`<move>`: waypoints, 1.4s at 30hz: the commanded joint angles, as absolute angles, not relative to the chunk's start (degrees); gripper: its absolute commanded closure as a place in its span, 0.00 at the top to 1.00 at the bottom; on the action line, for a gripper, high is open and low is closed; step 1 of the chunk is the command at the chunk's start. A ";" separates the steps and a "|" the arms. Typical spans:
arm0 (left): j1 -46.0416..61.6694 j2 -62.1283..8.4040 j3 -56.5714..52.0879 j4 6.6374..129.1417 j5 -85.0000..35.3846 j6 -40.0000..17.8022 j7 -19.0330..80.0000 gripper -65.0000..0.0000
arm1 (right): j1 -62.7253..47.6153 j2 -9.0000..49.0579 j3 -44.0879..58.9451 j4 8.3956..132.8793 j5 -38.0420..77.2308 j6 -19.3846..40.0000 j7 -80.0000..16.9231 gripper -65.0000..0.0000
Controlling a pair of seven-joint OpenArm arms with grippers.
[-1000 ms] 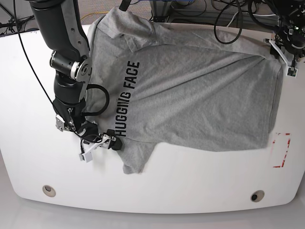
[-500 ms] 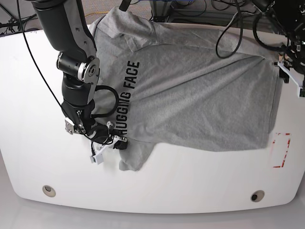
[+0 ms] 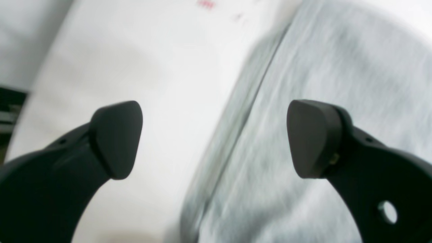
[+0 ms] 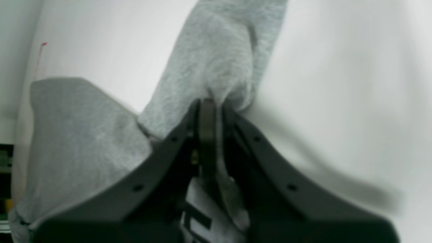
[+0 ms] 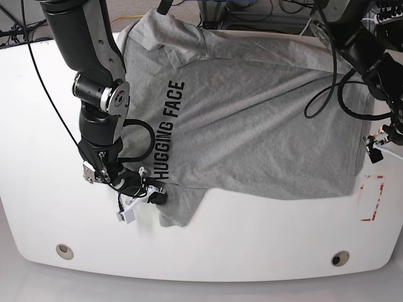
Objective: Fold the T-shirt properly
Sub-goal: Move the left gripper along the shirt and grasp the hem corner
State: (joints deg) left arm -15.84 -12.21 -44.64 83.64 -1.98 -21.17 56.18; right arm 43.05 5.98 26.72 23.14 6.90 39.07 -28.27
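Bench edge: two round inset fittings (image 5: 63,250) are seen near the front rim of the white bench (image 5: 252,239).
Right claw: the right claw (image 5: 155,192) is closed and is pinching a fold of grey cloth at the sleeve; in the right wrist view the fabric is seen bunched between the shut jaws.
Sleeve: the gripped sleeve (image 5: 179,204) lies on the bench, pointing toward the front edge.
Red marks: a red outline (image 5: 373,198) is seen on the bench just beside the hem corner.
Left claw: the left claw (image 3: 216,138) is spread wide and holds nothing; one fingertip (image 3: 116,138) is over bare bench, the other over cloth, with the hem edge between them.
T-shirt: the T-shirt (image 5: 264,119) is spread across the middle and far part of the bench, lettering "HUGGING FACE" (image 5: 167,129) facing up.
Far side: cables (image 5: 302,19) are seen beyond the bench.
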 commanded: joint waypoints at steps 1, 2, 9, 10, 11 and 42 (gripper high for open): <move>-18.07 -13.49 -43.91 79.69 -2.42 -21.14 51.74 1.00 | 45.41 6.20 26.68 24.04 8.04 40.00 -27.03 0.04; -18.68 -13.76 -43.47 77.32 -2.42 -21.14 50.07 1.00 | 45.32 6.20 26.68 24.04 8.04 40.00 -27.03 0.04; -21.67 -17.45 -37.32 62.11 -2.42 -21.23 40.84 1.00 | 45.14 6.20 26.77 24.04 8.04 40.00 -27.91 0.04; -22.11 -17.71 -36.18 59.30 -2.42 -21.14 38.81 1.00 | 45.14 6.20 26.77 24.13 8.04 40.00 -27.91 0.04; -22.55 -17.98 -35.47 57.36 -2.42 -21.05 37.49 1.00 | 45.14 6.20 26.77 24.13 8.04 40.00 -27.91 0.04; -24.92 -16.75 -27.38 50.59 -2.51 -28.09 30.37 0.00 | 45.49 8.48 26.77 24.13 8.04 40.00 -31.16 0.00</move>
